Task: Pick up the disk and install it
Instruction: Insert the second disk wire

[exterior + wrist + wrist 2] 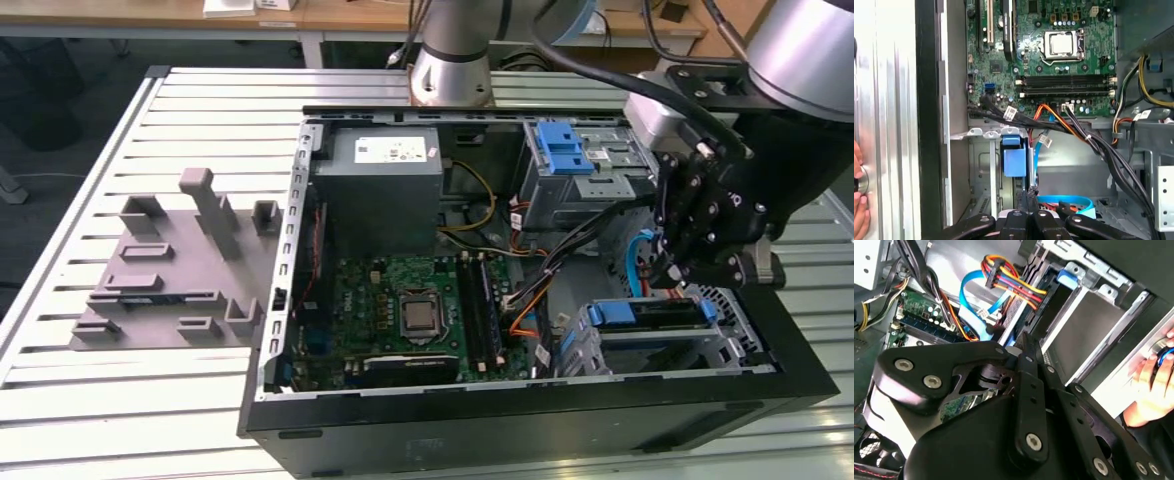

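Desk (80,400) of ribbed metal, seen in the exterior view from its left to its right: a grey moulded tray (160,290) lies apart from the work, then the open computer case (534,420). Inside it are the large grey metal box (380,190), the green circuit board (400,310) and a knot of orange and black cables (534,300).

Further right, the disk (654,315) sits in its blue frame in the lower cage at the case's near corner. The blue ribbed latch piece (561,148) is on the upper bay, well apart. Your hand (671,272) hangs just above the cage.

In the first wrist view the hand (1027,192) has its fingers pressed together with nothing seen between them. Its tips are just beside the blue end of the disk (1015,160).

The disk looks seated or nearly so. Judged from here, any push should run straight along the cage rails, slow and square, so the frame does not jam.

Mind the blue flat cable (1064,202) and the black bundle close to the fingertips, since either could snag. A person's fingers (858,205) rest on the desk outside the case wall, so keep the arm's swing away from them.
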Motion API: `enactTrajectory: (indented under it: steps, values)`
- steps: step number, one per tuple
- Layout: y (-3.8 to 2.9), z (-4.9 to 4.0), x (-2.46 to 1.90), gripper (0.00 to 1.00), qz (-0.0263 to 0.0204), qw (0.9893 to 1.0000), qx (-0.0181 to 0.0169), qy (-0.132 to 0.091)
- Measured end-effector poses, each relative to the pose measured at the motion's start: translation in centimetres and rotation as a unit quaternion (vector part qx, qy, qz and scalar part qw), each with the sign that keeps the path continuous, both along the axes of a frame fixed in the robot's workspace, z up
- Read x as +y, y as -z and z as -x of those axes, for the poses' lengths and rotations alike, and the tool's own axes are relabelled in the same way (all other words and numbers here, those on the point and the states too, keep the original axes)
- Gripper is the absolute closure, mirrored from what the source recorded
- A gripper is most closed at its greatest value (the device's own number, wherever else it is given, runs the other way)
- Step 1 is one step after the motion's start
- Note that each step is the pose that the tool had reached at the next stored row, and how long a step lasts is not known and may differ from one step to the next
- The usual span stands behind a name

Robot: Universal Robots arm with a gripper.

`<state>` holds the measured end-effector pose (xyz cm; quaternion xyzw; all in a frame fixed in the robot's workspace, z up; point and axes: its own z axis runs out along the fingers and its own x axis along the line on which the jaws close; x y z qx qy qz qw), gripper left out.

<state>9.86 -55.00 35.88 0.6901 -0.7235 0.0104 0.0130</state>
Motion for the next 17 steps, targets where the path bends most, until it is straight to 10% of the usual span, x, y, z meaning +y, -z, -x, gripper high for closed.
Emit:
enactTrajectory:
  steps: [17]
  values:
    - [-1.89, 0.25, 0.34, 0.89, 0.0, 1.0, -0.0012, 0.0]
